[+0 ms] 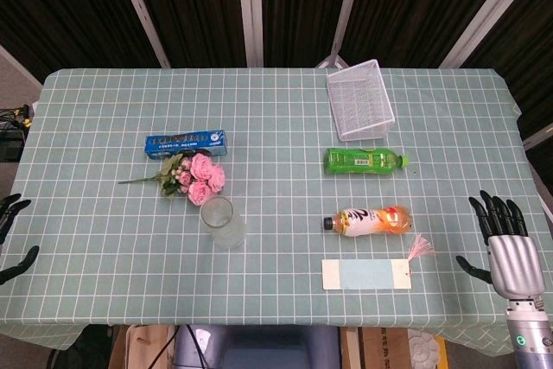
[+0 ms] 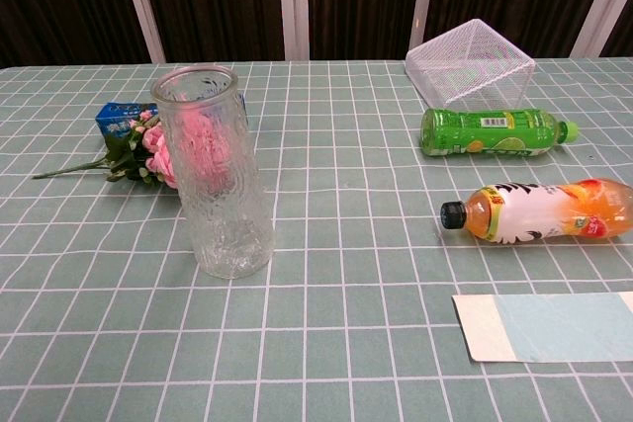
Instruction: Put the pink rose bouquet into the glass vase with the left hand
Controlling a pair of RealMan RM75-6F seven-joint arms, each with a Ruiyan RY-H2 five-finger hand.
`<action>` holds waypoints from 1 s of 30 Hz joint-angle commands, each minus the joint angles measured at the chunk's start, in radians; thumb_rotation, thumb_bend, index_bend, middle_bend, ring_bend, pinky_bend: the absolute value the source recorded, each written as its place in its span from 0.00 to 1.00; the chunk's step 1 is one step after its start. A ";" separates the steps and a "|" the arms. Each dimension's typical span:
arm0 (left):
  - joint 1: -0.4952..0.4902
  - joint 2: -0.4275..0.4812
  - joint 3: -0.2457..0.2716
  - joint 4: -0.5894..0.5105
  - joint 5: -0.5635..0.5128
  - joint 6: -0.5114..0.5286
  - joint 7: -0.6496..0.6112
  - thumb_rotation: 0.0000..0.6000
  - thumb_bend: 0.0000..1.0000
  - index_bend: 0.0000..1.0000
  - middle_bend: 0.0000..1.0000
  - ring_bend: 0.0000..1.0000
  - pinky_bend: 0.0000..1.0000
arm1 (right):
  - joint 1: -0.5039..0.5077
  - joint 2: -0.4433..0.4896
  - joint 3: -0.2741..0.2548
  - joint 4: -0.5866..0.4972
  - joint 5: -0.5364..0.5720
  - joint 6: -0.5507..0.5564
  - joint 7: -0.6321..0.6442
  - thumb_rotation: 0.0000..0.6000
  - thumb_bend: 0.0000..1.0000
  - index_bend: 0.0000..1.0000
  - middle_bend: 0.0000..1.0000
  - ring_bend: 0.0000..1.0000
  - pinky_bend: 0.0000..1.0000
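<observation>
While idle, left hand (image 1: 12, 235): open at far left frame edge, holding nothing
Right hand (image 1: 505, 244): open, lower right
Pink rose bouquet (image 1: 192, 174): flat on counter (image 1: 276, 300), left of centre
Glass vase (image 1: 221, 221): upright, just below bouquet

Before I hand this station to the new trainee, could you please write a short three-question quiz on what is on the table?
1. True or false: the pink rose bouquet already stands in the glass vase.
2. Which lies nearest the white wire basket? A) green bottle B) blue box C) card with a pink tassel
3. Fill in: the orange bottle lies on its ____.

Key: 1 false, it lies on the table beside the vase. 2 A. 3 side.
</observation>
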 commanded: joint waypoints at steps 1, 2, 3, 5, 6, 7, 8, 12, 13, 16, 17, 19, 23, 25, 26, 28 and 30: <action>0.001 0.002 -0.003 -0.002 -0.001 -0.012 -0.003 1.00 0.36 0.19 0.10 0.00 0.00 | 0.002 -0.002 -0.003 -0.002 0.001 -0.006 -0.002 1.00 0.15 0.10 0.04 0.00 0.00; 0.000 0.003 -0.004 -0.003 -0.001 -0.018 -0.007 1.00 0.36 0.19 0.10 0.00 0.00 | 0.003 -0.002 -0.005 -0.002 -0.001 -0.010 0.001 1.00 0.15 0.10 0.04 0.00 0.00; 0.000 0.004 -0.005 -0.003 -0.001 -0.022 -0.009 1.00 0.36 0.19 0.10 0.00 0.00 | 0.004 -0.002 -0.007 -0.003 -0.003 -0.013 0.004 1.00 0.15 0.10 0.04 0.00 0.00; 0.000 0.003 -0.009 0.000 0.000 -0.023 -0.005 1.00 0.36 0.19 0.10 0.00 0.00 | 0.005 -0.002 -0.009 -0.002 -0.002 -0.016 0.002 1.00 0.16 0.10 0.04 0.00 0.00; 0.002 0.001 -0.011 0.002 0.001 -0.021 0.000 1.00 0.36 0.19 0.10 0.00 0.00 | 0.004 -0.002 -0.008 -0.002 0.000 -0.016 -0.004 1.00 0.15 0.10 0.04 0.00 0.00; 0.003 0.000 -0.012 0.002 0.003 -0.018 0.004 1.00 0.36 0.19 0.10 0.00 0.00 | 0.004 -0.002 -0.008 -0.004 0.001 -0.016 -0.009 1.00 0.16 0.10 0.04 0.00 0.00; 0.005 -0.002 -0.013 0.001 0.007 -0.017 0.004 1.00 0.36 0.19 0.10 0.00 0.00 | 0.005 -0.003 -0.006 -0.007 0.003 -0.017 -0.010 1.00 0.16 0.10 0.04 0.00 0.00; 0.005 -0.002 -0.020 0.002 0.009 -0.024 -0.010 1.00 0.36 0.19 0.10 0.00 0.00 | 0.007 -0.008 -0.004 -0.008 0.014 -0.023 -0.020 1.00 0.16 0.10 0.04 0.00 0.00; 0.004 -0.003 -0.022 0.004 0.009 -0.027 -0.010 1.00 0.36 0.19 0.10 0.00 0.00 | 0.007 -0.009 -0.004 -0.009 0.015 -0.024 -0.025 1.00 0.16 0.10 0.04 0.00 0.00; 0.003 -0.003 -0.023 0.008 0.006 -0.040 -0.014 1.00 0.36 0.19 0.10 0.00 0.00 | 0.006 -0.008 -0.012 -0.020 0.012 -0.029 -0.038 1.00 0.16 0.10 0.04 0.00 0.00; 0.003 -0.002 -0.024 0.008 0.006 -0.043 -0.015 1.00 0.36 0.19 0.10 0.00 0.00 | 0.006 -0.008 -0.013 -0.023 0.012 -0.029 -0.040 1.00 0.16 0.10 0.04 0.00 0.00; 0.003 0.000 -0.025 0.006 0.006 -0.047 -0.016 1.00 0.36 0.18 0.10 0.00 0.00 | 0.006 -0.006 -0.014 -0.027 0.011 -0.030 -0.042 1.00 0.15 0.10 0.04 0.00 0.00; 0.002 0.000 -0.028 0.005 0.010 -0.054 -0.005 1.00 0.36 0.18 0.10 0.00 0.00 | 0.007 -0.005 -0.016 -0.029 0.009 -0.033 -0.039 1.00 0.15 0.10 0.04 0.00 0.00; -0.002 -0.003 -0.034 0.001 -0.001 -0.067 -0.001 1.00 0.36 0.17 0.10 0.00 0.00 | 0.008 -0.004 -0.018 -0.028 0.011 -0.039 -0.037 1.00 0.15 0.10 0.04 0.00 0.00; -0.006 -0.004 -0.037 -0.001 -0.008 -0.078 0.000 1.00 0.36 0.17 0.10 0.00 0.00 | 0.008 -0.002 -0.019 -0.028 0.013 -0.042 -0.035 1.00 0.15 0.10 0.04 0.00 0.00; -0.018 -0.003 -0.046 -0.003 -0.031 -0.108 0.006 1.00 0.35 0.17 0.10 0.00 0.00 | 0.008 0.002 -0.020 -0.030 0.017 -0.046 -0.031 1.00 0.15 0.10 0.04 0.00 0.00; -0.040 0.002 -0.059 -0.010 -0.059 -0.154 0.019 1.00 0.34 0.17 0.10 0.00 0.00 | 0.007 0.005 -0.019 -0.033 0.018 -0.045 -0.027 1.00 0.15 0.10 0.04 0.00 0.00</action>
